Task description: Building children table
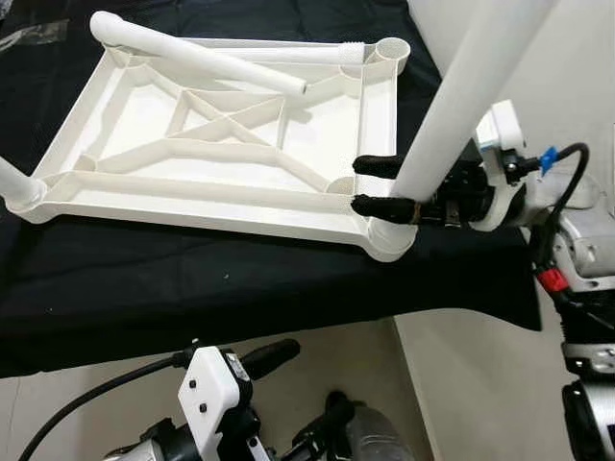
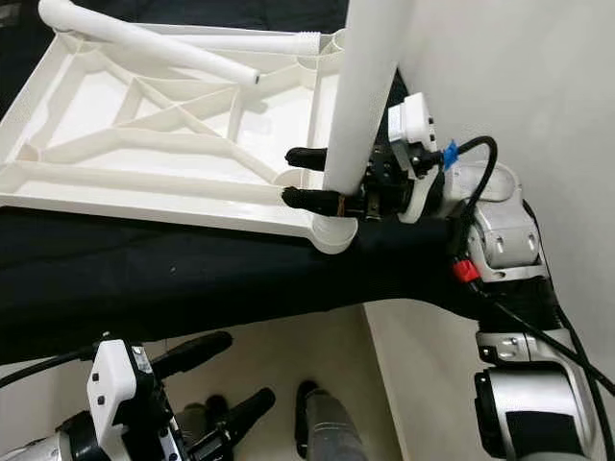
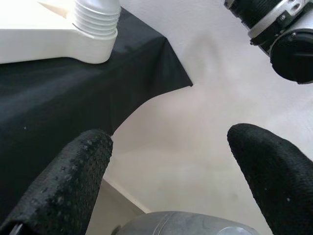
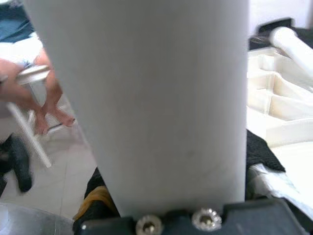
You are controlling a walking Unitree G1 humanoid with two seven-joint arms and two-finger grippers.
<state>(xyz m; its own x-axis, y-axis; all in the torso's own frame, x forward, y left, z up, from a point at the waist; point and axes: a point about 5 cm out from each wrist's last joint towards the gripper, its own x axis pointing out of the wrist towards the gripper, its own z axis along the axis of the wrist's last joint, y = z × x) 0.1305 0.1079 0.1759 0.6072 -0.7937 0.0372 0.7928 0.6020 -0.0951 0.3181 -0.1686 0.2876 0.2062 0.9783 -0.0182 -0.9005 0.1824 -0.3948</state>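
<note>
A white plastic tabletop (image 1: 115, 187) lay upside down on a black cloth (image 1: 192, 279), its underside a lattice of moulded ribs with a round socket at each corner. One smooth white tubular leg (image 1: 461, 86) stood nearly upright in the near right corner socket (image 1: 389, 238), leaning slightly. The right gripper (image 1: 377, 184) reached in from the right, its two black fingers clamped on either side of the leg just above the socket. In the right wrist view the leg (image 4: 146, 98) was a broad matte cylinder. A second leg (image 1: 192, 53) lay loose across the far part of the tabletop. A third stood in the near left corner, its ridged, threaded end (image 3: 95, 17) seated in the socket. The left gripper (image 1: 288, 384) hung below the cloth's edge, its stippled fingers (image 3: 68, 181) spread wide, holding nothing. A person's bare feet (image 4: 49, 115) rested on a chair's crossbar.
</note>
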